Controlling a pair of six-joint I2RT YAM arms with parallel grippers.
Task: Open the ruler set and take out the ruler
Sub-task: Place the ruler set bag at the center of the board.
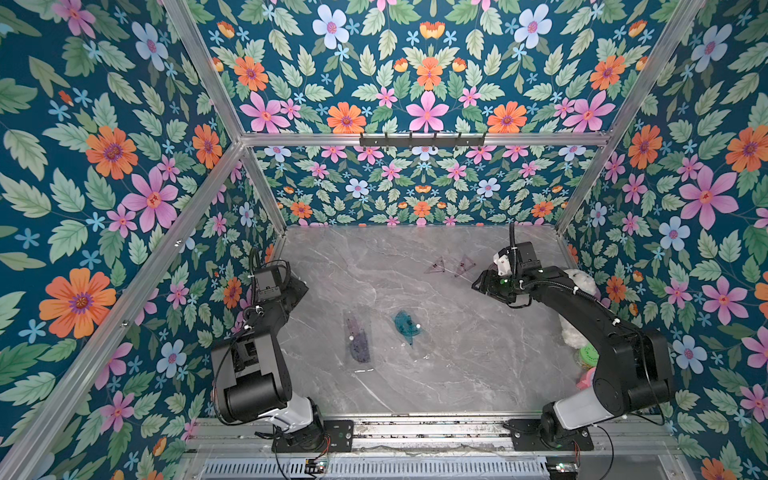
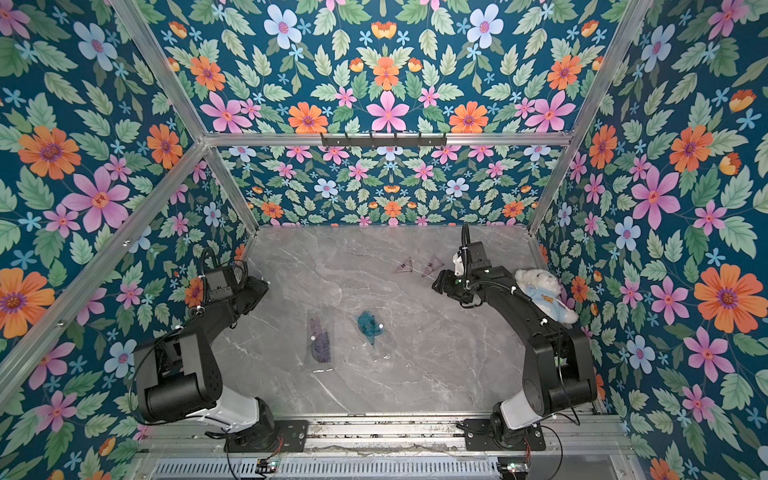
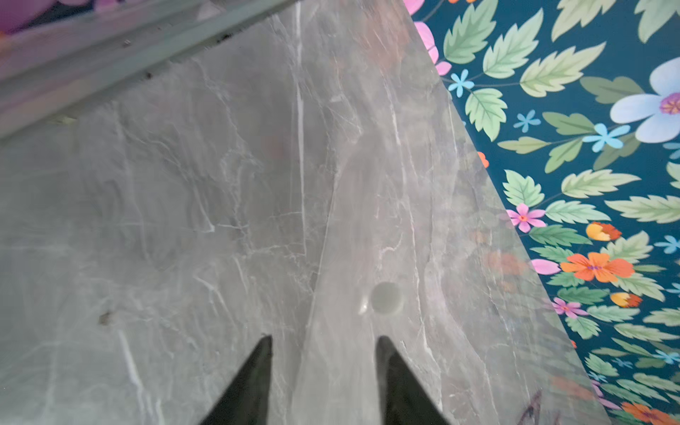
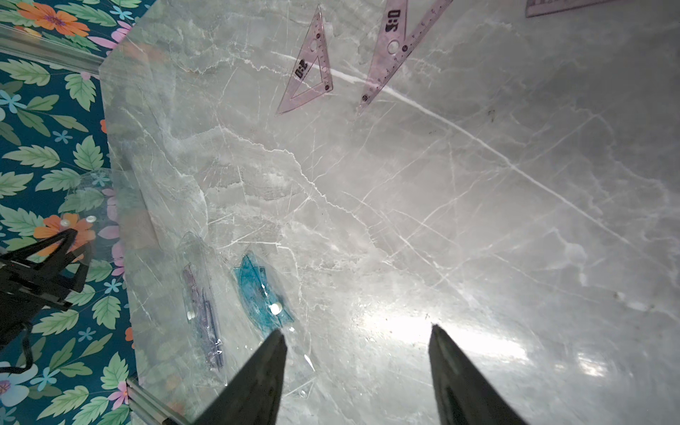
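Two ruler sets in clear pouches lie mid-table: a purple one (image 1: 358, 338) (image 4: 204, 312) and a blue one (image 1: 407, 326) (image 4: 263, 294). Two loose pink triangle rulers (image 1: 435, 264) (image 1: 465, 264) lie further back, and a pink straight ruler (image 4: 566, 5) shows at the edge of the right wrist view. My left gripper (image 1: 302, 286) (image 3: 323, 336) stands open by the left wall. A blurred clear plastic sleeve with a white snap (image 3: 384, 298) sits just beyond its fingertips; contact cannot be told. My right gripper (image 1: 476, 284) (image 4: 357, 327) is open and empty, above the table near the triangles.
A white teddy bear (image 2: 540, 291) sits against the right wall behind the right arm. A green round item (image 1: 586, 357) and a pink item (image 1: 588, 378) lie near the right arm's base. Aluminium frame rails border the marble table (image 1: 436, 374).
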